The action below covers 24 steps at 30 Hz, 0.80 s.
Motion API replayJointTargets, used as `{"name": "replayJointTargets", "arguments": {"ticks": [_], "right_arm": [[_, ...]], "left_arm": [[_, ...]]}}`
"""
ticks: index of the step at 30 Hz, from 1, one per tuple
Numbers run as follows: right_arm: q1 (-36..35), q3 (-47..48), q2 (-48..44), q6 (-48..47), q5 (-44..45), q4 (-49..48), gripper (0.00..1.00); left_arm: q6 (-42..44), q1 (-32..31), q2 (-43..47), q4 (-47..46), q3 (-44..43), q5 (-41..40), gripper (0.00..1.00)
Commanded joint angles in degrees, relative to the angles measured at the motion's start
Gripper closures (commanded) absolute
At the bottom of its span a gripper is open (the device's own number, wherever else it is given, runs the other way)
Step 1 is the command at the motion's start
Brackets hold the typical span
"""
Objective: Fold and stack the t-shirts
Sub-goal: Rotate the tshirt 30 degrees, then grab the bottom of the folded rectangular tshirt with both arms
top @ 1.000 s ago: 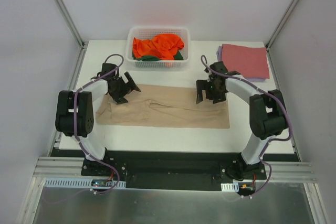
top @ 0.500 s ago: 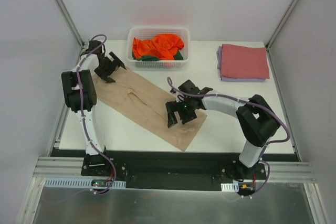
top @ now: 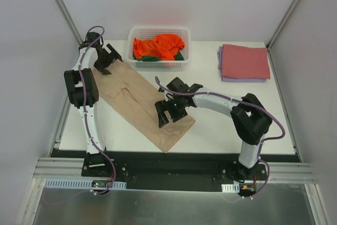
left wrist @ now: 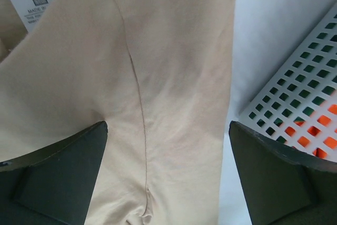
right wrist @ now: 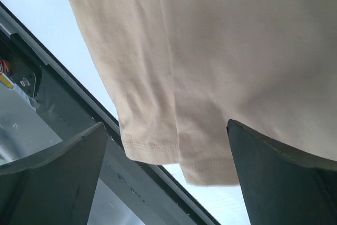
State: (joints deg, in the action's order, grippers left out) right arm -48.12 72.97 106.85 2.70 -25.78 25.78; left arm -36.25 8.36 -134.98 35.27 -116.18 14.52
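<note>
Right tool [top: 167,113] further left, beige shirt [top: 138,103] rotated steeper

Matt beige cloth t-shirt [top: 138,105]; white plastic lattice basket [top: 158,62]; smooth white table [top: 221,130].

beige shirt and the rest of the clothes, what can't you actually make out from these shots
- Beige shirt: top view, the right gripper hides the cloth under it, so no grasp can be confirmed.
- Its label: left wrist view, partly covered by a fold, print too small to read.
- Orange shirt and green shirt: basket walls hide their number and shape.
- Lavender shirt: mostly covered by the pink shirt.
- Left gripper: top view too small.
</note>
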Motion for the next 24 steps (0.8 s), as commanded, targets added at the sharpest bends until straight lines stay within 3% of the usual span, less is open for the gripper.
{"name": "replayJointTargets", "arguments": {"ticks": [1, 7, 12, 15, 19, 22, 24], "right_arm": [[1.3, 2.3, -10.0, 0.3, 8.1, 2.5, 0.03], [4.8, -7.2, -20.4, 1.2, 20.1, 2.9, 0.04], [12.1, -17.0, -28.6, 4.9, 16.2, 2.1, 0.04], [14.8, -20.6, -32.0, 5.3, 14.5, 1.8, 0.04], [16.9, -23.9, -34.8, 5.6, 12.4, 0.7, 0.04], [17.1, -24.9, -34.1, 5.5, 9.6, 0.2, 0.01], [17.1, -25.5, -33.1, 5.7, 8.6, -0.7, 0.03]], "left_arm": [[5.2, -0.7, 10.1, 1.4, -2.0, -2.0, 0.01], [11.9, -10.2, 33.4, 0.8, 17.7, -7.1, 0.01], [12.5, -26.8, 53.1, -7.5, 43.1, -6.8, 0.01], [13.0, -40.6, 62.2, -10.9, 54.8, -7.8, 0.01], [12.9, -57.9, 68.3, -11.9, 64.3, -9.3, 0.01], [10.3, -65.8, 68.4, -12.0, 69.1, -9.9, 0.02], [8.0, -69.4, 66.4, -13.4, 71.0, -10.8, 0.10]]}}
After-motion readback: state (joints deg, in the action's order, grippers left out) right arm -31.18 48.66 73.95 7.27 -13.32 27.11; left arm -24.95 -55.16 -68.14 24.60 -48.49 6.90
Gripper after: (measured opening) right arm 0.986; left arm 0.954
